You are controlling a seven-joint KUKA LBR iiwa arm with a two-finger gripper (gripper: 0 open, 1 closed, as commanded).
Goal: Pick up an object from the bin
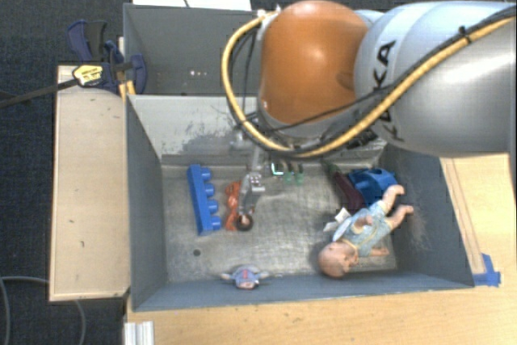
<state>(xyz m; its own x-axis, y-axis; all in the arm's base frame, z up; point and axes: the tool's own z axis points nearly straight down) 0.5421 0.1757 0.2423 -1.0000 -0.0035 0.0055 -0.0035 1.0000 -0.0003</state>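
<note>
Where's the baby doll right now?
In the camera view, the baby doll lies on the floor of the bin at the lower right, beside a blue toy just above it.

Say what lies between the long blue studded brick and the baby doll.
Camera view: a small orange toy and the pincer next to it, near the blue brick; then bare grey bin floor to the baby doll.

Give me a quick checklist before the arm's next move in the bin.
1. Gripper at a thing: ok, it is low at the orange toy.
2. Toy held: cannot tell.
3. Room around the toy: not ok, the blue block lies close beside it.
4. Doll out of the way: ok, it lies apart, to the view's right.
5. Small figure out of the way: ok, it lies apart, lower in the view.
</note>
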